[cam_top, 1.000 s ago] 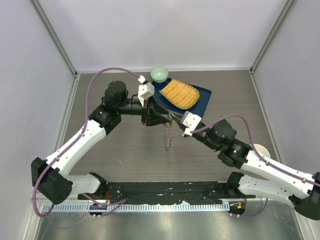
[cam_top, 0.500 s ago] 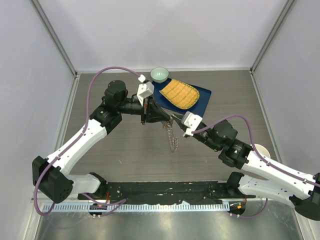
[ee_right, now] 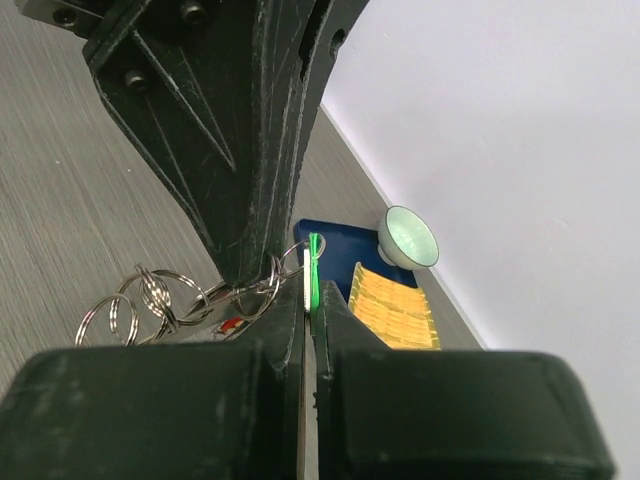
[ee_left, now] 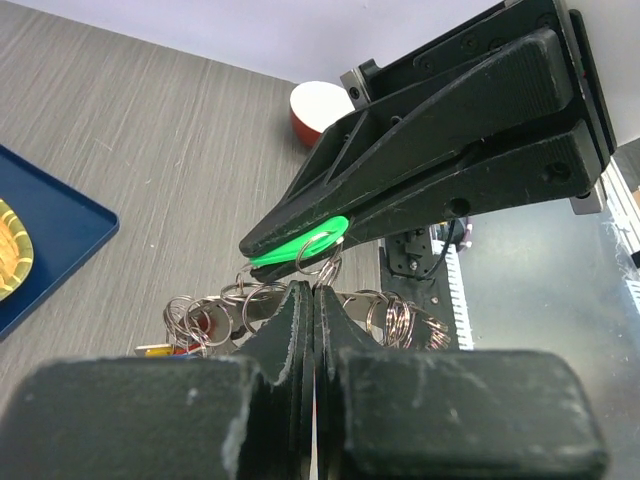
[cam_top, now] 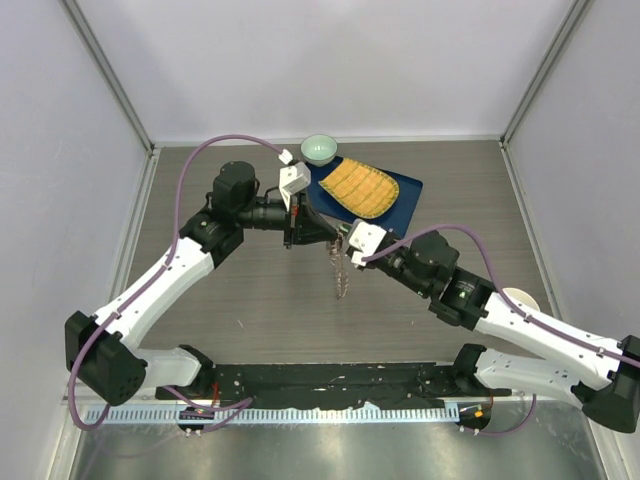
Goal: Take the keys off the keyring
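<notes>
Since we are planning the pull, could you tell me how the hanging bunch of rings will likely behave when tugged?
Probably floppy: the rings dangle loosely in a chain, so they would likely swing. The linked small rings look free to slide and may tangle. The thin green key, pinched edge-on by the right gripper, might slip.
</notes>
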### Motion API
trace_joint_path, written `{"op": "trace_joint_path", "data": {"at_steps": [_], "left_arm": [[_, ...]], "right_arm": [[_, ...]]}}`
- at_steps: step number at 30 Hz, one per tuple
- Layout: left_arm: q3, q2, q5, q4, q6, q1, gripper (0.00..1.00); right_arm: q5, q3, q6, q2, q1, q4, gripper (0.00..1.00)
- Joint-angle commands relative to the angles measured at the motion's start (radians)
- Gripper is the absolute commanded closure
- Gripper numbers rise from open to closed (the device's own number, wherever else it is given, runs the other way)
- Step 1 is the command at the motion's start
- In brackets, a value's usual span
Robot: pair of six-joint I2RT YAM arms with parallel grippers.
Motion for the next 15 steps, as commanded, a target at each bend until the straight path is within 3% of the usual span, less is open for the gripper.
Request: {"op": "trace_joint_path", "data": {"at_steps": [1, 11, 15], "left_arm": [[0.017, 0.002, 0.046, -0.022, 0.017, -0.032, 1.0], [-0.026, 0.031, 0.112, 0.123, -0.092, -0.059, 1.0], [-0.084, 0.034, 0.142, 0.354, -0.236, -0.059, 1.0]], "right_arm": [[0.01, 0.1, -0.038, 0.01, 0.001, 0.079, 0.99], [0.007, 0.128, -0.084, 0.049, 0.003, 0.06, 0.98], [0.03, 0.137, -0.12, 0.06, 0.001, 0.08, 0.86]]}}
